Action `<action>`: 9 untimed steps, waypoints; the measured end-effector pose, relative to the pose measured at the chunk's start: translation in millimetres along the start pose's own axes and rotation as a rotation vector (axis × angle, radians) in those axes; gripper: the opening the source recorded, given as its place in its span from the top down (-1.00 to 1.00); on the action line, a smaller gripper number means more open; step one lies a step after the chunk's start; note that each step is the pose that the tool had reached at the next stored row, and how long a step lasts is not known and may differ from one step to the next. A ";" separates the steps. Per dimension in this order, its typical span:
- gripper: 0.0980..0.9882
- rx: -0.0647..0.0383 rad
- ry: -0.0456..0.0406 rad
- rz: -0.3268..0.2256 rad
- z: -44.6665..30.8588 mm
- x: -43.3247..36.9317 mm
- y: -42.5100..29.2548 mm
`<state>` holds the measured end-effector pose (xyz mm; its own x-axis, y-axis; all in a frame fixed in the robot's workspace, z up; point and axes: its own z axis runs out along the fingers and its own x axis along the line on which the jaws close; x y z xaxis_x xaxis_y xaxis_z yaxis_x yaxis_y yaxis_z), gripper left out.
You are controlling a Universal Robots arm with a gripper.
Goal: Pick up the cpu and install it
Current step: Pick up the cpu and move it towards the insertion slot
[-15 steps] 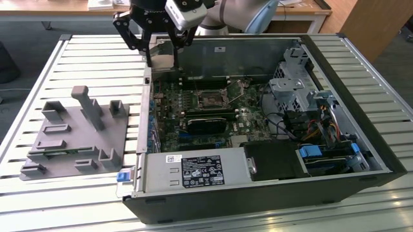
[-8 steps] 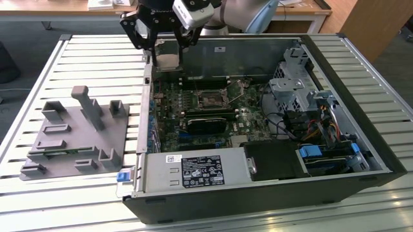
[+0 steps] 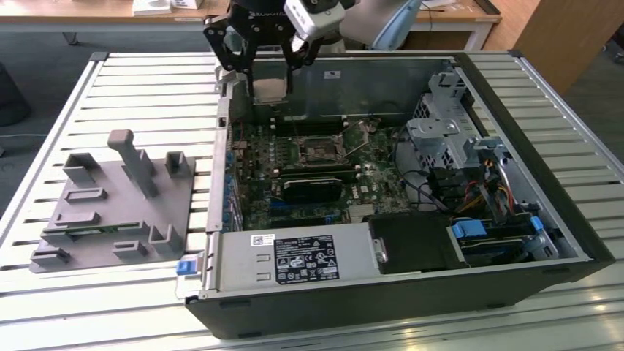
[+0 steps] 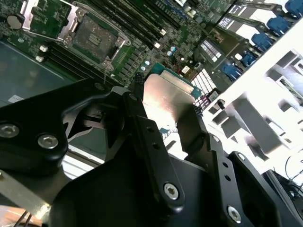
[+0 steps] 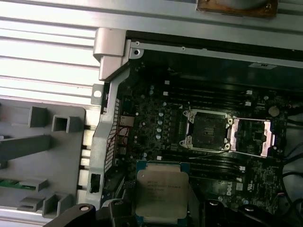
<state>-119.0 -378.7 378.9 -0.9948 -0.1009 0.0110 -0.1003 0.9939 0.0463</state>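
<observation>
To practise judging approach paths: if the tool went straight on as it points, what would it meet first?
Probably the motherboard beside the open socket, not the socket itself, with the cpu held in the tool touching first. Depth is unclear.

Print on power supply label, cpu top: too small, unreadable.

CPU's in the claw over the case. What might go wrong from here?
The claw grips the cpu only by two edges, so it may slip and fall onto the motherboard. The cpu hangs off to one side of the open socket; lowered skewed, it could damage it or catch the opened bracket alongside.
</observation>
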 end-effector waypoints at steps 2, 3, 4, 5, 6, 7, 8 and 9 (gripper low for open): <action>0.03 0.000 -0.0017 0.000 0.2 -2.8 1.2; 0.03 0.000 -0.0026 0.000 0.3 -3.8 1.5; 0.03 0.000 -0.0033 0.000 0.3 -4.8 1.7; 0.03 0.000 -0.0039 0.000 0.4 -5.8 1.9; 0.03 0.000 -0.0046 0.000 0.4 -6.7 2.0; 0.03 0.000 -0.0051 0.000 0.5 -7.5 2.1; 0.03 0.000 -0.0056 0.000 0.5 -8.3 2.2; 0.03 0.001 -0.0060 0.000 0.6 -9.0 2.3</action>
<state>-110.3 -375.5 378.4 -0.9949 -0.1007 0.0051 -0.1004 0.9939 0.0458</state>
